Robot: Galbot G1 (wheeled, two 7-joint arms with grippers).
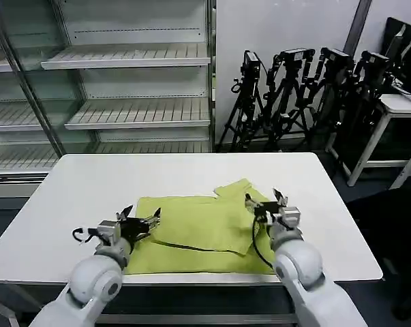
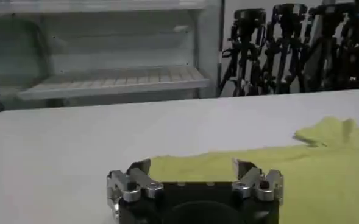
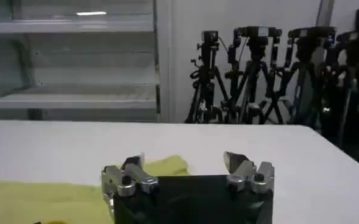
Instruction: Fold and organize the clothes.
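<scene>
Thin matt cloth T-shirt, smooth white table (faint sheen)

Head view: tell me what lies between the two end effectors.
The lime T-shirt, partly folded, spans the white table between the left end effector and the right end effector.

The left gripper hides a bit of the T-shirt; the right gripper hides another bit; the tripods are cut off.

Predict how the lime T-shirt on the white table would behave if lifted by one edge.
The T-shirt would probably droop, since it already lies folded over itself in thin, flat layers. It looks light, its edges barely rising off the table. Pushed, it would likely bunch rather than slide whole, as the rumpled sleeve suggests.
</scene>
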